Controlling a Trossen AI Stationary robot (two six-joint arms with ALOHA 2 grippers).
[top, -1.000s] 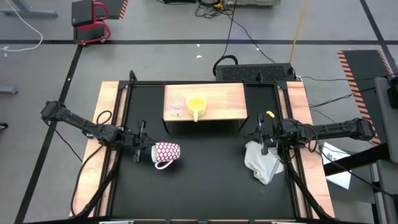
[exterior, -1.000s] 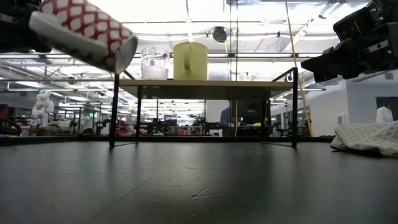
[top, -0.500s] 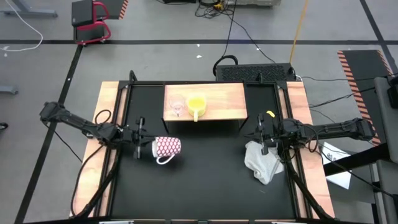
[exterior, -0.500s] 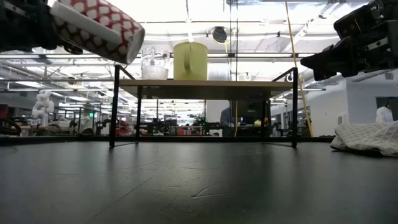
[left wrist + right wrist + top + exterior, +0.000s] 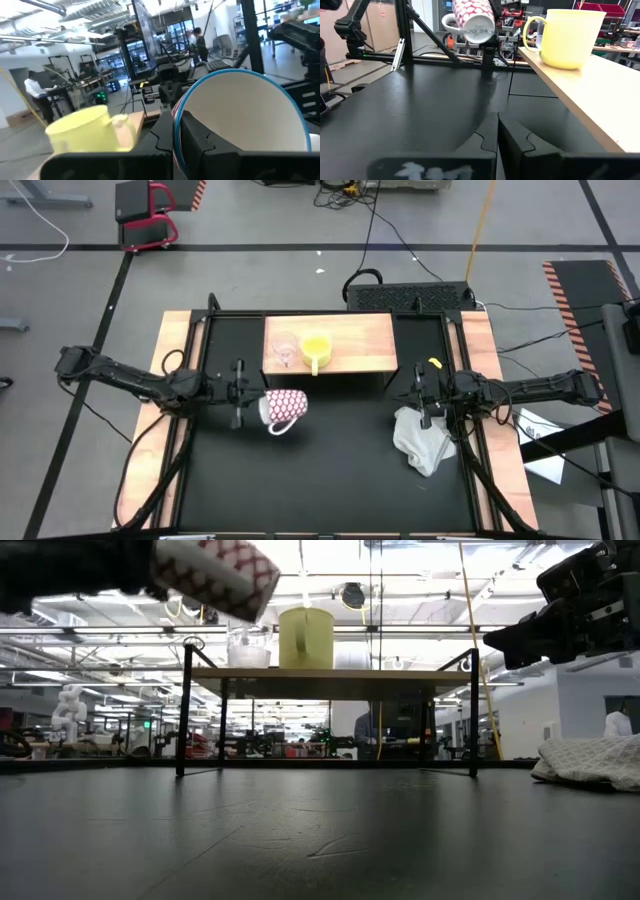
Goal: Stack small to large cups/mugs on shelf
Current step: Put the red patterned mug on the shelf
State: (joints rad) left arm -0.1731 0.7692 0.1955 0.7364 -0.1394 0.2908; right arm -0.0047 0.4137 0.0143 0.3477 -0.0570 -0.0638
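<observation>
The light wooden shelf (image 5: 350, 340) stands at the table's far middle. On its top stand the small clear glass cup (image 5: 284, 350) and, to its right, the yellow mug (image 5: 316, 347), which also shows in the low view (image 5: 305, 637). My left gripper (image 5: 246, 394) is shut on the white mug with the red pattern (image 5: 286, 407), held in the air in front of the shelf's left part (image 5: 215, 575). My right gripper (image 5: 424, 396) is shut and empty, above the white cloth (image 5: 422, 440) at the table's right. My left gripper holds the patterned mug by its wall at the rim (image 5: 176, 131), one finger inside the mug and one outside. The fingers come level from the table's left. The mug is lifted clear and lies on its side, open end toward the gripper, handle (image 5: 276, 428) toward the table's near edge.
Wooden side boards (image 5: 165, 430) flank the black tabletop. The shelf stands on thin dark legs (image 5: 184, 710) with open room beneath its top. The crumpled cloth lies near the right side board.
My left gripper has gone toward the table's right and far edges and up, toward the shelf, carrying the patterned mug. The mug has risen to about the height of the cups on the shelf top.
</observation>
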